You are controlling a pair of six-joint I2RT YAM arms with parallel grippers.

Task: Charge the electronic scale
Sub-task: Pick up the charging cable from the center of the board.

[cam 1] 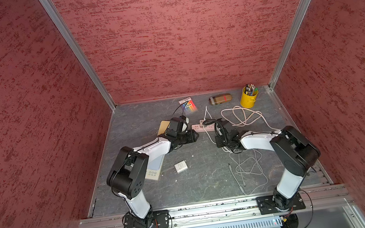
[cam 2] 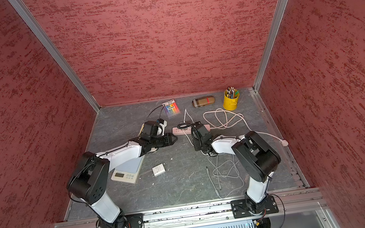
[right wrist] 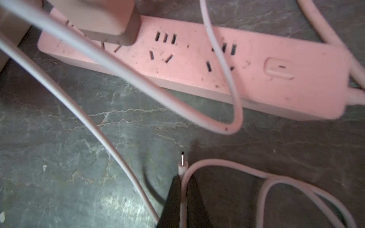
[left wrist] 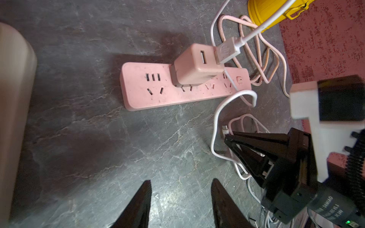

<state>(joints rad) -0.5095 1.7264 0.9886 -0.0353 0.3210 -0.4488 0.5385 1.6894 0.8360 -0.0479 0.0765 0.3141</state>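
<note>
The right end effector (right wrist: 184, 178) is pinching shut on the cable (right wrist: 217, 161), likely soft and light, just behind its stiff small plug (right wrist: 182, 163). The left end effector (left wrist: 181, 181) is hanging half open, empty. The electronic scale (cam 2: 125, 174) is lying lower left of centre in a top view.

Overhead stereo, wrist cameras sharing power strip (left wrist: 169, 96)
</note>
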